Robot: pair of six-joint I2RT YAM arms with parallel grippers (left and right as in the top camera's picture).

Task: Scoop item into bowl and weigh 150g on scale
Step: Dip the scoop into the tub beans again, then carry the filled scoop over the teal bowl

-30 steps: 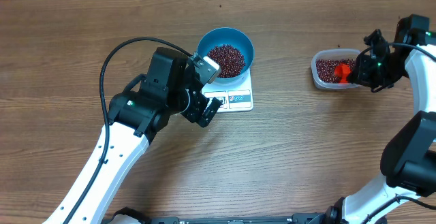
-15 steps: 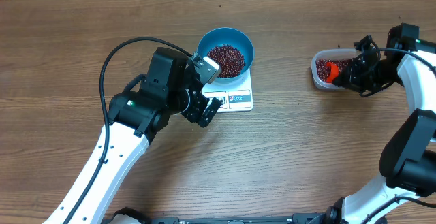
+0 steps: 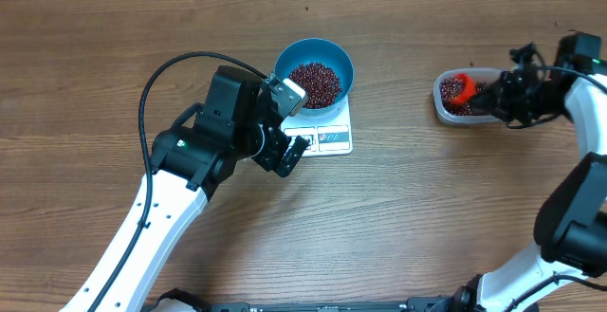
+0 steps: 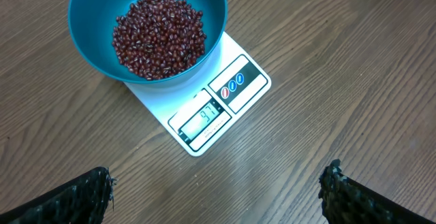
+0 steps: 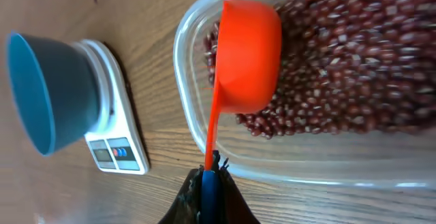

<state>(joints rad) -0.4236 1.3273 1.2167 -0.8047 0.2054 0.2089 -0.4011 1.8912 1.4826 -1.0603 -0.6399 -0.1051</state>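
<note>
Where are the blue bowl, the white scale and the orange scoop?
blue bowl (image 4: 92, 26): left wrist view, on its bare inner wall.
white scale (image 4: 206, 118): left wrist view, on its display.
orange scoop (image 5: 248, 57): right wrist view, on the outside of its cup.

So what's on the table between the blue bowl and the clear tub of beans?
Nothing, just bare wooden table between the bowl and tub, seen from overhead.
</note>
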